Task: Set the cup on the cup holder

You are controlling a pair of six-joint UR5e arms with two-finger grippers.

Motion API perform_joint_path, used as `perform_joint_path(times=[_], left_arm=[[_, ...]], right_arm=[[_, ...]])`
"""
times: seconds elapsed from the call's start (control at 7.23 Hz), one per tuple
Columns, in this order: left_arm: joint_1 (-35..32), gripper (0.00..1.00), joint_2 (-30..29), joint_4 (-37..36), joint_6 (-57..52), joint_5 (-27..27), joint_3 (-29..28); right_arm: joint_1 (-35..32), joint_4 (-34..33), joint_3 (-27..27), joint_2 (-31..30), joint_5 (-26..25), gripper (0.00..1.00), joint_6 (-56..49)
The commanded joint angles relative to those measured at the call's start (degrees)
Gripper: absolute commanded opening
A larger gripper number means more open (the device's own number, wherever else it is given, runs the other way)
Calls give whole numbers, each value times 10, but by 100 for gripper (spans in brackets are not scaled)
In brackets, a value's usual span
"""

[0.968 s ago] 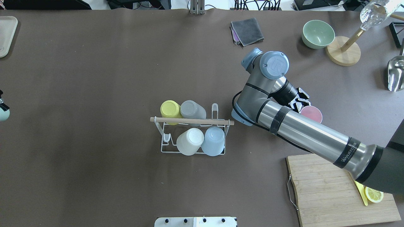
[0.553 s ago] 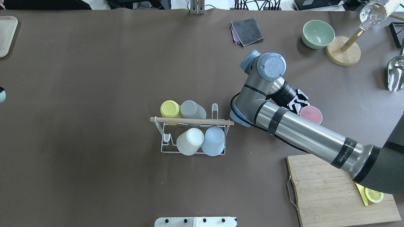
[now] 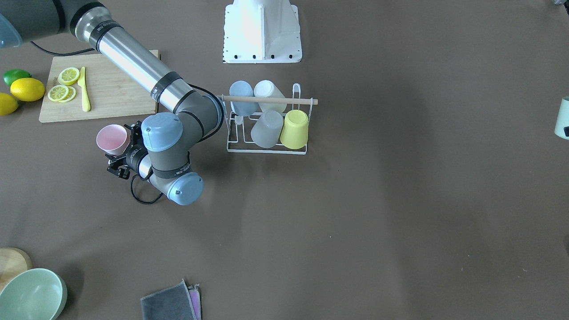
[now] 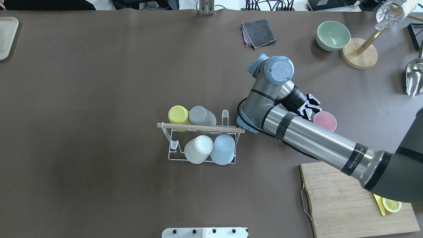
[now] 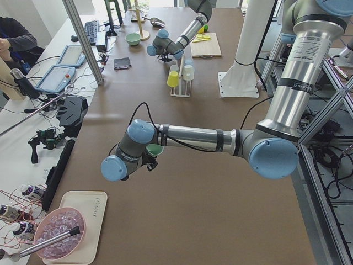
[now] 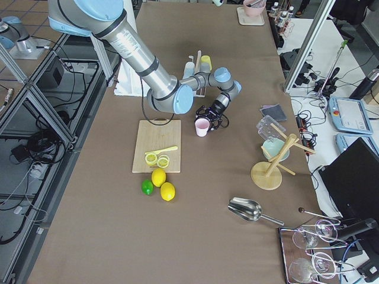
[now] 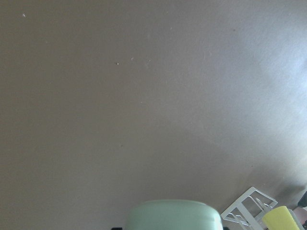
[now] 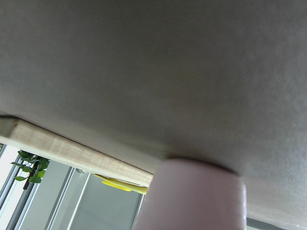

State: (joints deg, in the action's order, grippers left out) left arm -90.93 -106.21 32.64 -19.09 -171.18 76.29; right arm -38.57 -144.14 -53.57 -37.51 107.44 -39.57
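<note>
front: right gripper (image 3: 126, 143) open at pink cup (image 3: 112, 138), at cup holder's (image 3: 284, 101) 9 o'clock, apart | overhead: pink cup at its 3 o'clock | exterior left: left gripper (image 5: 151, 158) at green cup (image 5: 155, 149) | left wrist: green cup gripped, over bare surface (image 7: 144, 96)

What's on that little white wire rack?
On the rack: a yellow cup, grey cup, white cup and pale blue cup, all upside down. The prongs under them are hidden.

"WANJEED" on right arm's black band (image 4: 355, 159); "UR" on its joint cap (image 4: 279, 69).
</note>
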Motion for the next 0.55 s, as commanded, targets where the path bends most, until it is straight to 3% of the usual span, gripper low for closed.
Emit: perform_joint_path(times=[0.0,0.42], left_arm=[[-52,0,0,100,4,0,-35],[-121,0,1,169,21,-17,-72]], right_arm=[[1,0,4,-2,-3,100,-1],[-2,-18,3,2,-4,100,0]])
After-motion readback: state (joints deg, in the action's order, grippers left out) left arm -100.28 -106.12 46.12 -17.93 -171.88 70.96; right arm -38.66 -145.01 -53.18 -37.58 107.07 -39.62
